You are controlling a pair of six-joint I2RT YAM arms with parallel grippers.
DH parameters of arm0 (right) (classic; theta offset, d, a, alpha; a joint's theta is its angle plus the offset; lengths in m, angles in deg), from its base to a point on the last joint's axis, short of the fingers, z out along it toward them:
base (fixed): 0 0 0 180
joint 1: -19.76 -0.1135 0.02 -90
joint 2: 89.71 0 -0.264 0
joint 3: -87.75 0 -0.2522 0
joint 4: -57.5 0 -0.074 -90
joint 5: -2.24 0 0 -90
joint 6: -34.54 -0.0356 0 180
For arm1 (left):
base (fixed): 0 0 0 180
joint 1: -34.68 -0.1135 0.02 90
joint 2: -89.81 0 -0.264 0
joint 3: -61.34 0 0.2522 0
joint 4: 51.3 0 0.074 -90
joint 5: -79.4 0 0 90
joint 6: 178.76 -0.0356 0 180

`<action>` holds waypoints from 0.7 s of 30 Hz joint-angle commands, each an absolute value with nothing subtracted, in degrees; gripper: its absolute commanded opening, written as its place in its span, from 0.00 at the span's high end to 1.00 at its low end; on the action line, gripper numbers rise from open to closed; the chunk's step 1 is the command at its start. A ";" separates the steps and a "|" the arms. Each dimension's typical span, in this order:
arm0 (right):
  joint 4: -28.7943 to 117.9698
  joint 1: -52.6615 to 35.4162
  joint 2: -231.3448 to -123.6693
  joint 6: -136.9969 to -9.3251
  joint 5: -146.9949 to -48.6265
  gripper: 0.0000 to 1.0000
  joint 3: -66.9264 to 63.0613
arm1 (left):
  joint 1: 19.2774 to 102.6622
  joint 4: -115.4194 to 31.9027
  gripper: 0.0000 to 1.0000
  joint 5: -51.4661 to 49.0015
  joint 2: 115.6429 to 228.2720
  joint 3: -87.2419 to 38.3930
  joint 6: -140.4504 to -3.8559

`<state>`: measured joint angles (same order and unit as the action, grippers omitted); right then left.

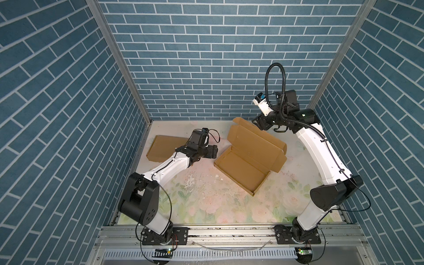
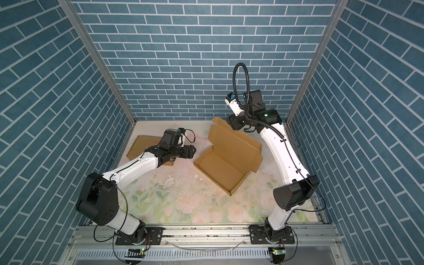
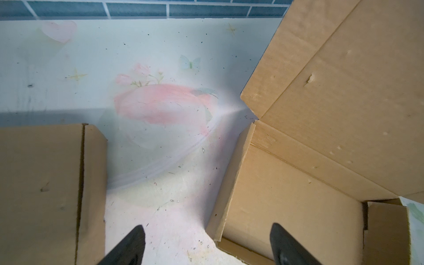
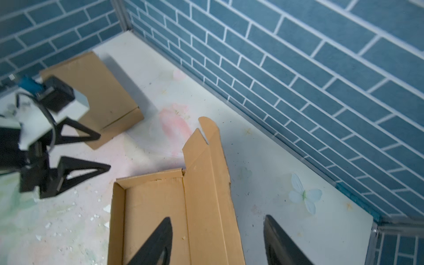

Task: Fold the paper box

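The paper box [image 1: 241, 171] is a brown cardboard mailer lying open near the middle of the mat in both top views [image 2: 220, 171]. Its lid [image 1: 254, 140] stands up along the far side, with a rounded tab [image 4: 207, 125] at the lid's end. My right gripper [image 1: 258, 122] is part open, high above the lid's top edge. In the right wrist view its fingers [image 4: 165, 231] straddle the lid's free edge [image 4: 215, 206] without closing on it. My left gripper [image 1: 212, 151] is open and empty just left of the box's near-left corner [image 3: 220, 229].
A second brown box [image 1: 160, 146] [image 4: 98, 96], closed flat, lies at the back left under the left arm. Blue brick walls [image 1: 206, 68] enclose three sides. White crumbs [image 1: 190, 181] litter the floral mat [image 1: 206, 206]. A metal rail [image 1: 229, 231] runs along the front.
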<state>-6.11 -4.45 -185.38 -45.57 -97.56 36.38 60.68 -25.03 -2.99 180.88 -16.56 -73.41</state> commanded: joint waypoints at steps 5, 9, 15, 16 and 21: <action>2.23 -5.98 -171.89 -78.99 -95.53 0.41 12.42 | 59.42 -25.12 0.14 2.34 186.83 -21.86 -74.01; 2.77 -10.28 -164.45 -89.13 -87.71 0.42 -0.98 | 59.17 -27.51 0.14 3.10 188.41 -22.21 -72.96; 0.91 -15.42 -157.35 -101.10 -82.59 0.37 -16.36 | 59.12 -29.06 0.16 4.02 191.17 -22.50 -71.32; 0.85 -15.72 -156.51 -102.55 -82.55 0.34 -18.40 | 59.11 -28.98 0.16 4.51 191.87 -22.78 -71.05; 4.41 -16.80 -152.73 -109.65 -83.85 0.28 -29.68 | 59.18 -30.17 0.16 6.45 194.55 -22.81 -69.32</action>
